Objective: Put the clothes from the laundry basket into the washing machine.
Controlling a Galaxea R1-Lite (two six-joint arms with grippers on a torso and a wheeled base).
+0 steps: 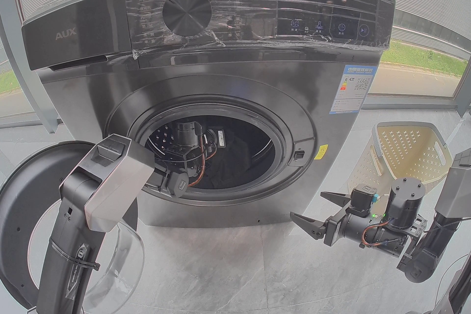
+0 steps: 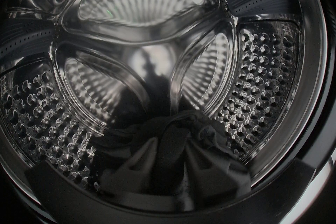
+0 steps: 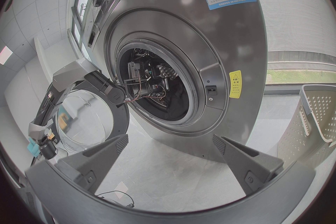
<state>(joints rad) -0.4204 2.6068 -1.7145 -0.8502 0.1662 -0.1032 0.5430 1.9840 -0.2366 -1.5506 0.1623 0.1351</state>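
1. We see the washing machine [image 1: 206, 79] and laundry basket [image 1: 407, 148] on grey floor tiles [image 1: 221, 266].
2. Clothes [image 2: 175, 165] lie low in the drum [image 2: 266, 70].
3. Right gripper [image 1: 319, 211] is spread wide and empty; the left arm [image 1: 113, 177] ends inside the drum, its fingers slightly open.

I see a pale brand wordmark [image 1: 65, 34] on the drawer front [image 1: 44, 47] of the washing machine [image 1: 230, 79]. The program names ringing the dial [image 1: 187, 12] and the captions under the icons of the touch panel [image 1: 324, 28] are too fine for me to read. A blue-edged energy label [image 1: 352, 89] with coloured grade bars, a square code and rows of figures sits upper right on the front, and a yellow warning sticker [image 1: 321, 151] sits just beside the door latch [image 1: 299, 154].
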